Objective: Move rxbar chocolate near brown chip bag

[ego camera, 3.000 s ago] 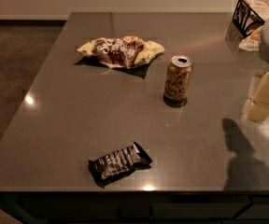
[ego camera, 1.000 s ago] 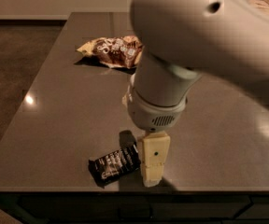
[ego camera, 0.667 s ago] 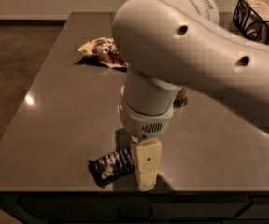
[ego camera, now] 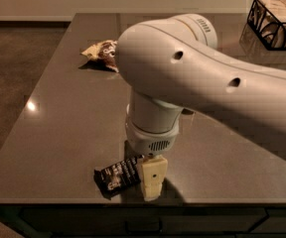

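On the desk, the tool sits low at the black bar's right end; its grip cannot be told.

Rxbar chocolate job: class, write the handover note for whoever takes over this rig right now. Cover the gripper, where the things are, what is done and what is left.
Gripper: low by the table's front edge, at the right end of the rxbar chocolate. Its grip on the bar cannot be told.
Rxbar chocolate: lying flat on the table, near the front edge.
Brown chip bag: far back on the table, partly hidden behind the arm.
Done: the gripper is at the bar.
Left: make sure of the grasp, lift, carry the bar back and set it down beside the bag.
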